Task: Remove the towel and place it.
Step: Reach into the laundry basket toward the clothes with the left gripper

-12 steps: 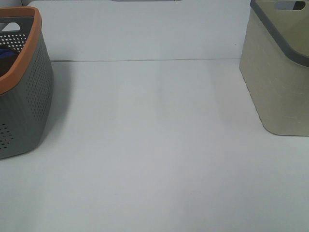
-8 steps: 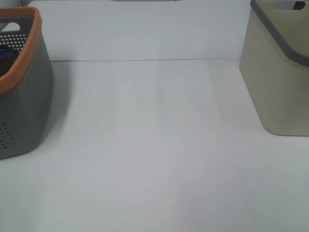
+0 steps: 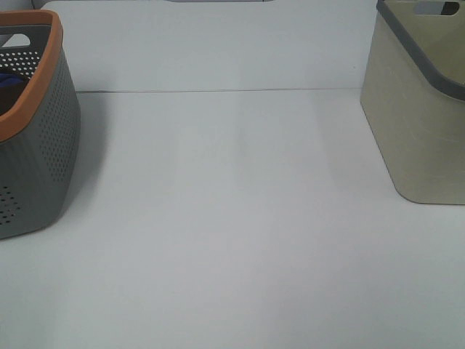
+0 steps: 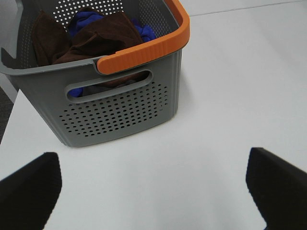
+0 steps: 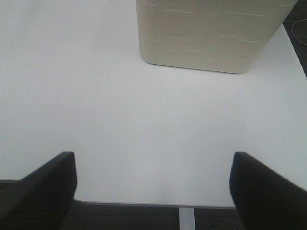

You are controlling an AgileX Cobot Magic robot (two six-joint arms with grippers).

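A grey perforated basket with an orange rim [image 3: 36, 145] stands at the left of the white table. It also shows in the left wrist view [image 4: 120, 112], holding a brown towel [image 4: 103, 33] and blue cloth [image 4: 84, 21]. A beige basket with a grey rim [image 3: 421, 109] stands at the right; it also shows in the right wrist view [image 5: 211, 33]. My left gripper [image 4: 153, 191] is open and empty, short of the grey basket. My right gripper [image 5: 153, 191] is open and empty, short of the beige basket. Neither gripper shows in the exterior high view.
The white table [image 3: 232, 218] lies between the two baskets. Its near edge shows in the right wrist view [image 5: 144, 203], with dark floor below. A table edge and dark floor also show in the left wrist view [image 4: 7, 115].
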